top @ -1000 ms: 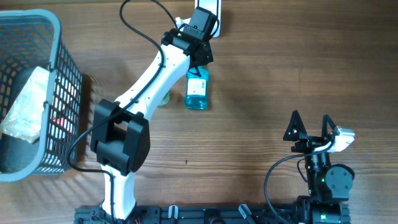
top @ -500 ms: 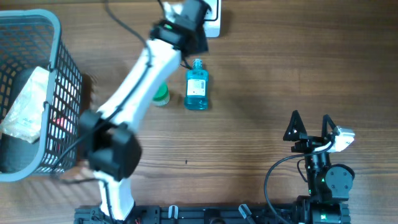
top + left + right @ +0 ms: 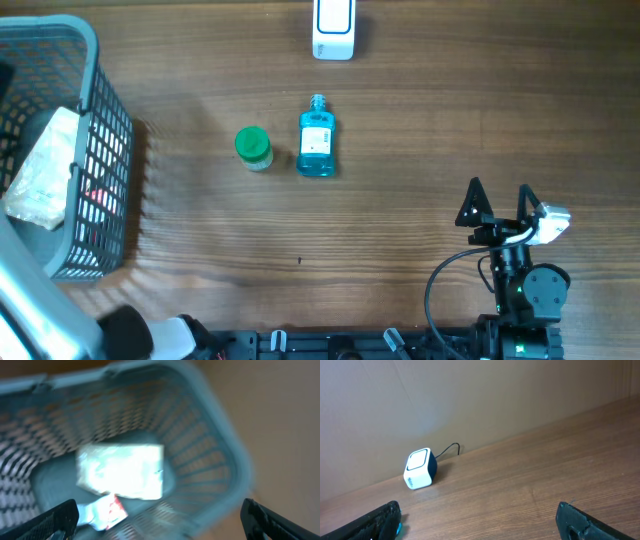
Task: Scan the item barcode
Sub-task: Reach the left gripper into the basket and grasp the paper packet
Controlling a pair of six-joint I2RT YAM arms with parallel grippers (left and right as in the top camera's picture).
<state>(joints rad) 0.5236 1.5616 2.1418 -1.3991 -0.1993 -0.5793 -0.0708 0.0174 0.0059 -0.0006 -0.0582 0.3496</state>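
Observation:
A blue bottle [image 3: 316, 142] lies on the table, its cap pointing at the white barcode scanner [image 3: 333, 28], with a gap between them. No gripper touches it. My left gripper [image 3: 160, 527] is open and empty, hovering over the grey basket [image 3: 220, 460]; that view is motion-blurred. In the overhead view only a blur of the left arm [image 3: 30, 310] shows at the bottom left. My right gripper [image 3: 497, 203] is open and empty at the lower right, facing the scanner [image 3: 420, 469] from a distance.
A green-capped jar [image 3: 252, 147] stands just left of the blue bottle. The basket [image 3: 100, 130] at the left edge holds a white packet [image 3: 122, 470] and a small red-and-white item [image 3: 107, 510]. The scanner's cable [image 3: 451, 448] trails behind it.
The left arm has swung away from the blue bottle by the scanner, back to the basket at the left. Its gripper opened and the bottle stayed on the table. The right arm has not moved.

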